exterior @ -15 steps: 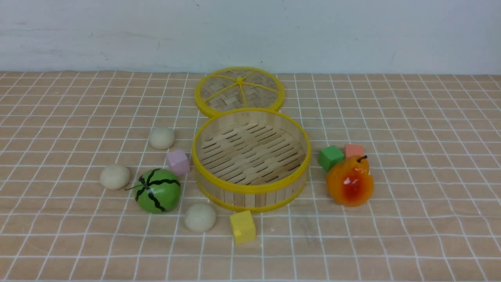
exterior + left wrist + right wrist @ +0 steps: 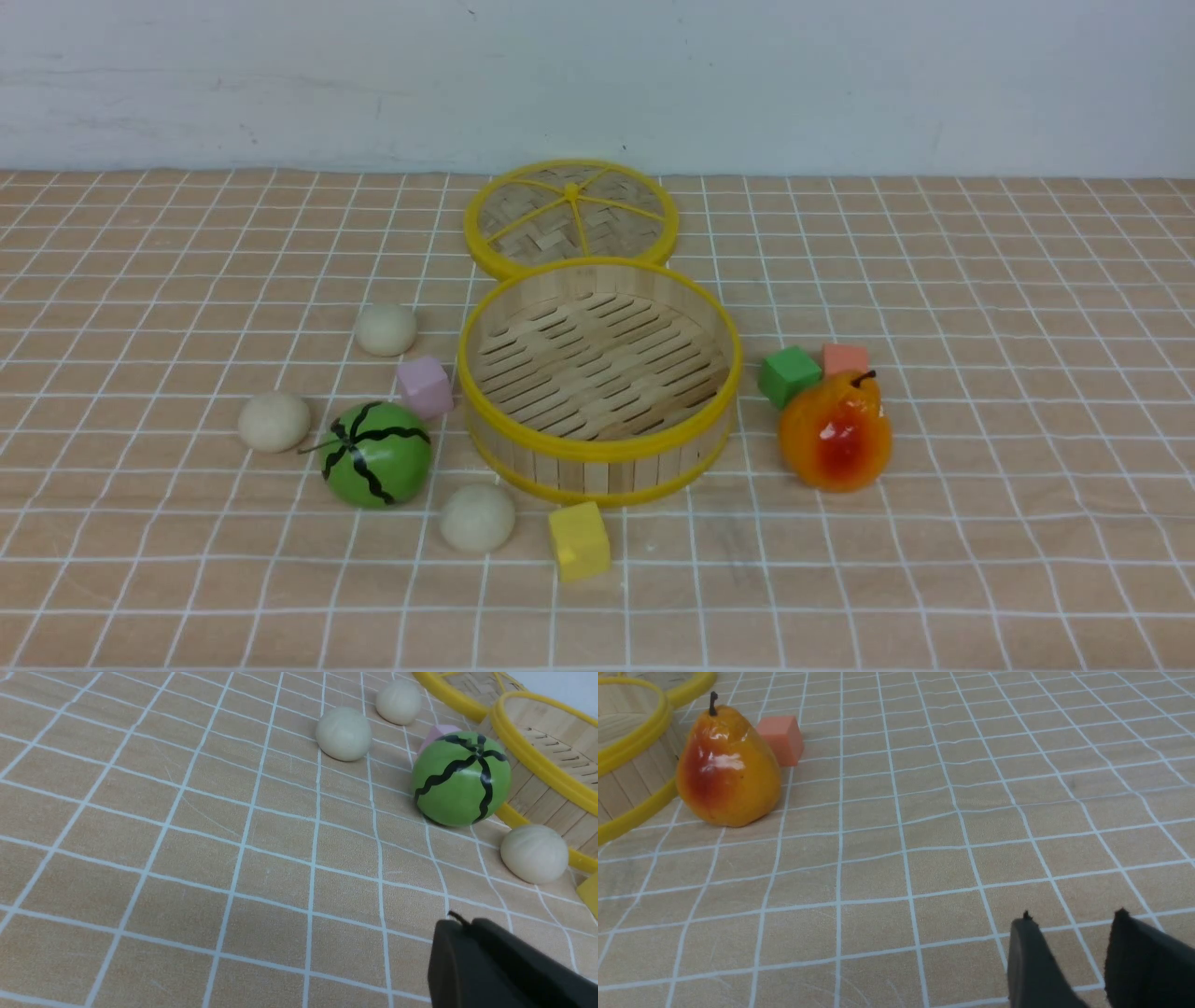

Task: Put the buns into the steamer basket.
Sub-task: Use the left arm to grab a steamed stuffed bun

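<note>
Three cream-white buns lie on the cloth left of the steamer basket point(image 2: 597, 450): one at the far side point(image 2: 386, 329), one at the left point(image 2: 274, 421), one in front point(image 2: 477, 516). The basket holds nothing. Neither gripper shows in the front view. In the left wrist view, my left gripper point(image 2: 462, 924) is shut and empty above the cloth, short of the front bun point(image 2: 534, 853); the other two buns point(image 2: 344, 733) point(image 2: 398, 703) and the basket point(image 2: 542, 765) lie beyond. In the right wrist view, my right gripper point(image 2: 1073, 917) is open and empty over bare cloth, far from the basket point(image 2: 630, 751).
A green watermelon ball point(image 2: 376, 455) sits among the buns, with a pink cube point(image 2: 425, 386) by the basket wall. A yellow cube point(image 2: 579, 539) lies in front of the basket, and the woven lid point(image 2: 570, 219) behind it. A pear point(image 2: 834, 434), green cube point(image 2: 789, 375) and orange cube point(image 2: 845, 358) lie right.
</note>
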Controlling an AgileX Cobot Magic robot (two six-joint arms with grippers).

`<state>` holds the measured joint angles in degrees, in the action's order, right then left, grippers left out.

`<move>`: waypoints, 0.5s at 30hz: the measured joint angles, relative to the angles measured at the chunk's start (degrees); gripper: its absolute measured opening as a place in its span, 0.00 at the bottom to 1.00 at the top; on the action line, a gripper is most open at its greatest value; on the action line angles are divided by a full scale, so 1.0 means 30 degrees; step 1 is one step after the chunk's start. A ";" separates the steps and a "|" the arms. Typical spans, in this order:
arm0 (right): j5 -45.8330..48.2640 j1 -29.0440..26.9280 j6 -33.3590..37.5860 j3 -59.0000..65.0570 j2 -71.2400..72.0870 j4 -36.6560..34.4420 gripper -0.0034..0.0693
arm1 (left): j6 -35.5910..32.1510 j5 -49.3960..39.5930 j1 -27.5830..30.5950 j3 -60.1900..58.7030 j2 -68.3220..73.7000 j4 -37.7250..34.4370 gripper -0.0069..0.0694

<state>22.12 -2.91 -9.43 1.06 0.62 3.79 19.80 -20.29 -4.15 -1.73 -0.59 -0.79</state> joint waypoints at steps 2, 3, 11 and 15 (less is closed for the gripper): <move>0.0000 0.0000 0.0000 0.0000 0.0000 0.0000 0.38 | 0.0000 0.0017 0.0000 0.0000 0.0000 0.0000 0.11; 0.0000 0.0000 0.0000 0.0000 0.0000 0.0000 0.38 | 0.0000 0.0082 0.0000 0.0000 0.0000 0.0000 0.11; 0.0000 0.0000 0.0000 0.0000 0.0000 0.0000 0.38 | 0.0460 0.3962 0.0000 -0.0015 0.0000 -0.0750 0.12; 0.0000 0.0000 0.0000 0.0000 0.0000 0.0000 0.38 | 0.1803 0.7347 0.0000 -0.0015 0.0000 -0.2347 0.13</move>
<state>22.12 -2.91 -9.43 1.06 0.62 3.79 25.21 1.75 -4.15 -1.77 -0.59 -7.83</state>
